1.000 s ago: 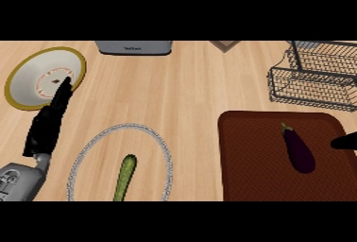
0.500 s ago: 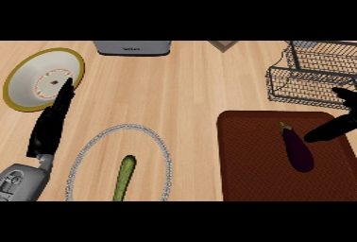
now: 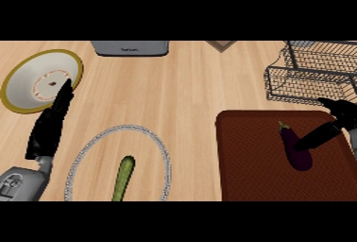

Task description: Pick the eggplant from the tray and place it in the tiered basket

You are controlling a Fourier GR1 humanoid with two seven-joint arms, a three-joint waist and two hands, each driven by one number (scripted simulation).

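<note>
One eggplant [image 3: 295,148] lies on the tray [image 3: 251,160], right hand [image 3: 327,127] open beside it, fingers touching, holding nothing. Left hand [image 3: 50,125] rests open. Closing off-centre could roll it aside, short of the far-right basket [image 3: 314,75].

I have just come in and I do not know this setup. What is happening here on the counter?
The robot's right hand is reaching over the dark red tray, with a finger beside the eggplant that lies on it; it has not grasped the eggplant. The wire basket stands just behind the tray. The left hand rests with straight fingers near the white plate. A cucumber lies on a second plate.
</note>
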